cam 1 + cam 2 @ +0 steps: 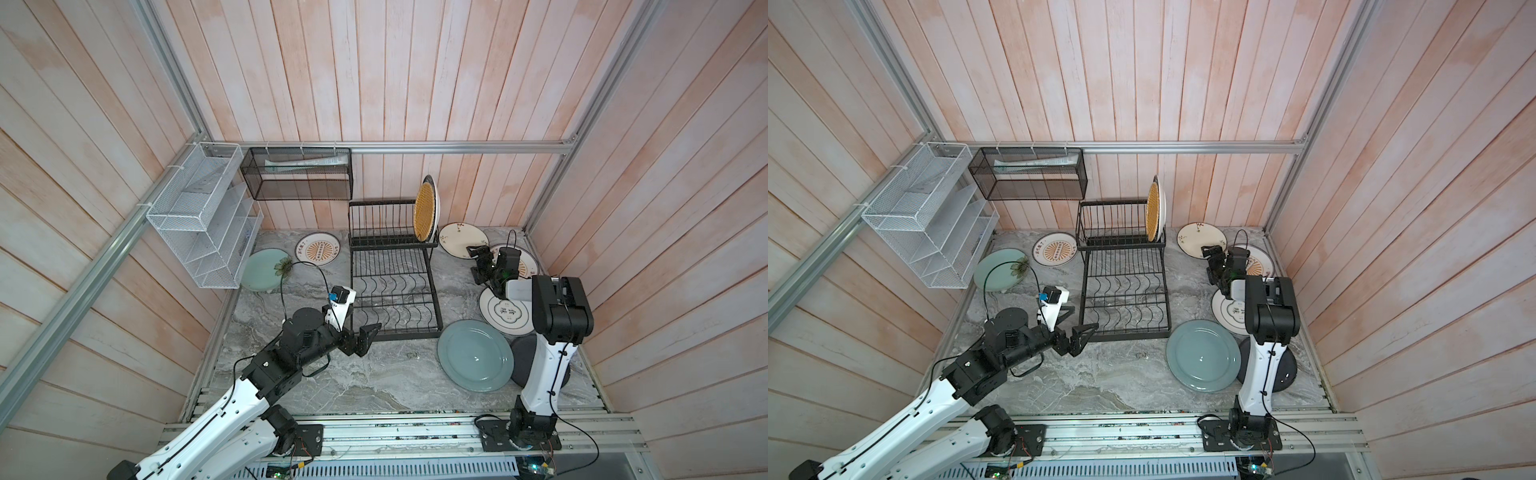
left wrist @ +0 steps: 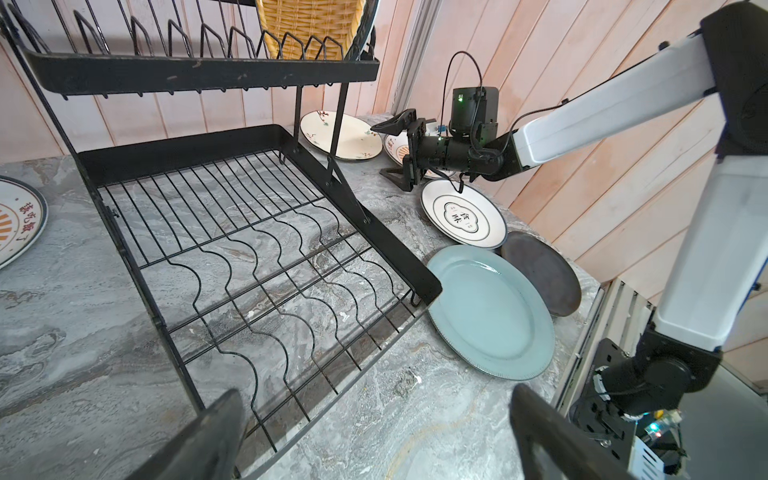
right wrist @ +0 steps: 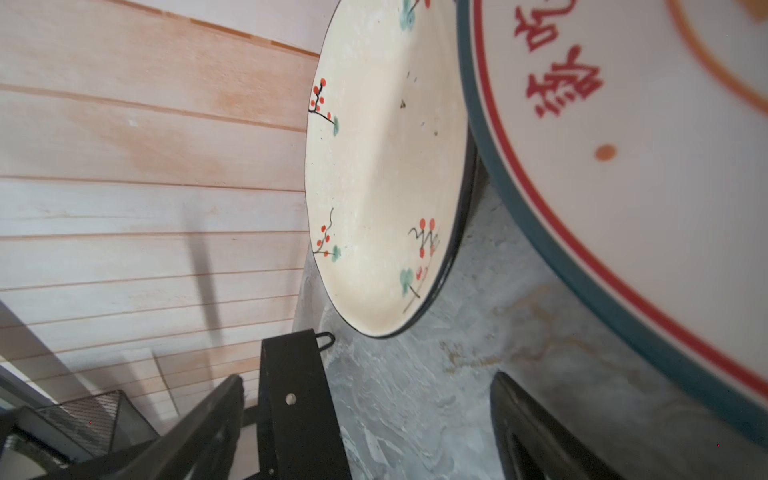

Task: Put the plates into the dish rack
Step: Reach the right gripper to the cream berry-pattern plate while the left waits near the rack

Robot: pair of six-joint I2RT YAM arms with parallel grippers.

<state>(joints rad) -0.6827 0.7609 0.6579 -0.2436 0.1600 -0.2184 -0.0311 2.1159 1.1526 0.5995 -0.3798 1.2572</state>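
Left gripper (image 1: 365, 338) gaping beside dish rack (image 1: 390, 245), right gripper (image 1: 476, 264) outstretched, gaping, seemingly near cream plate (image 1: 457, 237)

The black dish rack (image 1: 392, 266) stands on the marble table (image 1: 374, 386) by the back wall, with a yellow woven-look plate (image 1: 424, 212) upright at the right end of its upper tier. Left of the rack lie a sunburst plate (image 1: 318, 248) and a pale green plate (image 1: 262, 270). Right of it lie a cream floral plate (image 1: 461, 241), a black-ringed plate (image 1: 505, 312) and a grey-blue plate (image 1: 476, 355) just beside a black plate (image 1: 524, 357). The right gripper (image 1: 475, 264) hangs between the cream floral plate and the black-ringed plate, jaws apart.
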